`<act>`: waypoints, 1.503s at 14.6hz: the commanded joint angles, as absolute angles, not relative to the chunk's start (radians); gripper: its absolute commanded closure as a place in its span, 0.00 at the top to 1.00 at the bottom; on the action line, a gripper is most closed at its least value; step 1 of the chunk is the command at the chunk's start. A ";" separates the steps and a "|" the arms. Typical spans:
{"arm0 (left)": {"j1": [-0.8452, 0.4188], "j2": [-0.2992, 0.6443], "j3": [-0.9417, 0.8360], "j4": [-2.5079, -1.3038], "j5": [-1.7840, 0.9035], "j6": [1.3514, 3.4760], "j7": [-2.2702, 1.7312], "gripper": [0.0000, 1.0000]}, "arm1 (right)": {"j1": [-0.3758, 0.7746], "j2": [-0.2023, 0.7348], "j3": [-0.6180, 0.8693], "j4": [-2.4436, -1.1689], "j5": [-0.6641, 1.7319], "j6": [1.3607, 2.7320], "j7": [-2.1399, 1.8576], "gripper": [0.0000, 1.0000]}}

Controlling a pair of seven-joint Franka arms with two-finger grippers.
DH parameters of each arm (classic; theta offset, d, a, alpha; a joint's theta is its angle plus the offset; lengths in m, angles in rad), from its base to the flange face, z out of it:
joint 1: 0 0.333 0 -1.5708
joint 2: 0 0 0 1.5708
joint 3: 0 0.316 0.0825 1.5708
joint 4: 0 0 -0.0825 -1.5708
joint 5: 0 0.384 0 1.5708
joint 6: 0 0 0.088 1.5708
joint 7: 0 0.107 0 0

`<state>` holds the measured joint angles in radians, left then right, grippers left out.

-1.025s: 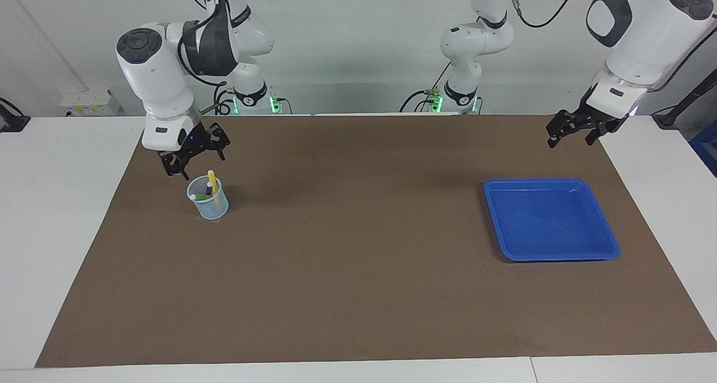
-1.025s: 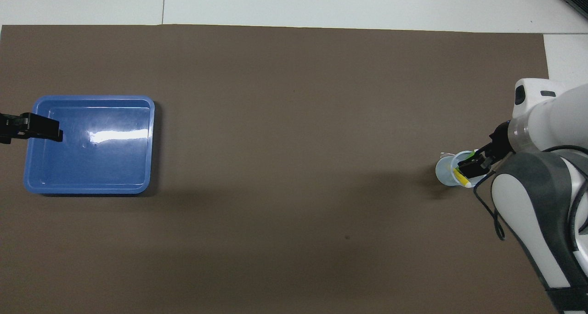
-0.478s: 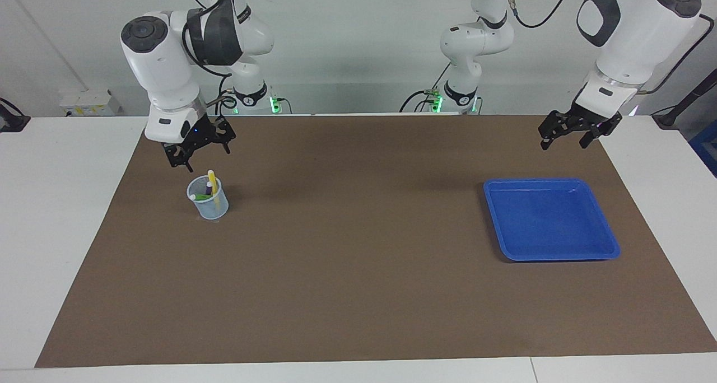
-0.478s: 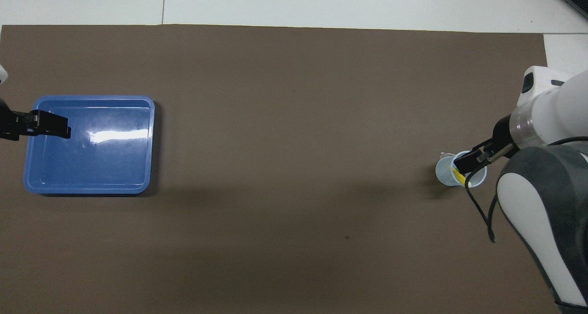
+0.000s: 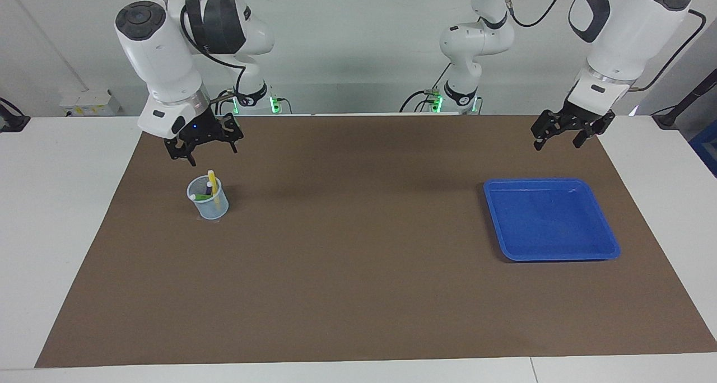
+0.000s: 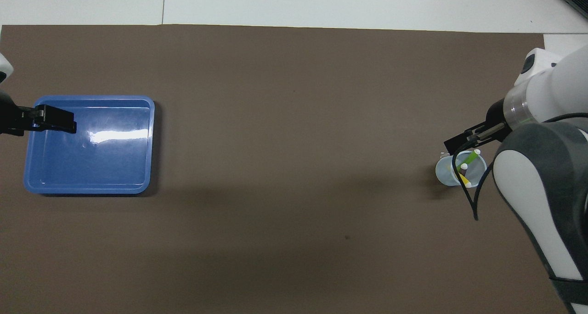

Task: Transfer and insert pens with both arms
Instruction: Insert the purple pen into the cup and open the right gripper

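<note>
All three pens standing in cup; tray bare. Right gripper at cup's 12 o'clock, left gripper over mat at tray's 12 o'clock, both wide, nothing held. Transfer apparently complete.

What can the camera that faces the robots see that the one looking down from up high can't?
Only the facing view shows most of the arms, their bases and the wall, and that both grippers hang in the air: the right gripper above the mat by the cup, the left gripper above the mat, nearer the robots than the tray.

Only the overhead view looks straight into the cup at the pens and shows the tray's shiny floor.

Both show the brown mat, the cup, pens and empty tray.
</note>
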<state>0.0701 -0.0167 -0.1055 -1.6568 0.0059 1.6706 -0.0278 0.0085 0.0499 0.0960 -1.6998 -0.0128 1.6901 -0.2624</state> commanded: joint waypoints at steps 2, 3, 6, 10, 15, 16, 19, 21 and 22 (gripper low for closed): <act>0.040 -0.032 -0.071 -1.644 0.014 1.641 -0.040 1.00 | 0.011 0.055 0.094 -1.683 0.005 1.654 -0.242 1.00; 0.010 -0.031 -0.042 -1.644 0.015 1.637 -0.040 1.00 | 0.011 0.045 0.094 -1.703 0.005 1.657 -0.244 1.00; -0.015 -0.032 -0.017 -1.644 0.015 1.644 -0.038 1.00 | 0.011 0.017 0.086 -1.710 0.005 1.661 -0.242 1.00; -0.012 -0.037 -0.032 -1.646 0.021 1.634 -0.026 1.00 | 0.024 0.014 0.084 -1.713 0.003 1.660 -0.097 1.00; -0.003 -0.037 -0.043 -1.647 0.015 1.638 -0.038 1.00 | 0.018 0.017 0.084 -1.713 0.003 1.686 -0.094 1.00; -0.002 -0.037 -0.043 -1.647 0.014 1.641 -0.040 1.00 | 0.015 0.018 0.084 -1.713 0.002 1.686 -0.094 1.00; 0.000 -0.043 -0.043 -1.652 0.012 1.644 -0.040 1.00 | 0.012 0.020 0.078 -1.700 -0.002 1.684 -0.094 1.00; 0.000 -0.044 -0.041 -1.657 0.012 1.646 -0.041 1.00 | 0.015 0.015 0.072 -1.698 0.002 1.684 -0.089 1.00; 0.000 -0.044 -0.041 -1.657 0.012 1.646 -0.041 1.00 | 0.017 0.017 0.072 -1.698 0.005 1.686 -0.087 1.00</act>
<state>0.0048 -0.0293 -0.0460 -1.6537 0.0061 1.6567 -0.0293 0.0197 0.0276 0.0730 -1.6940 -0.0127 1.6722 -0.1060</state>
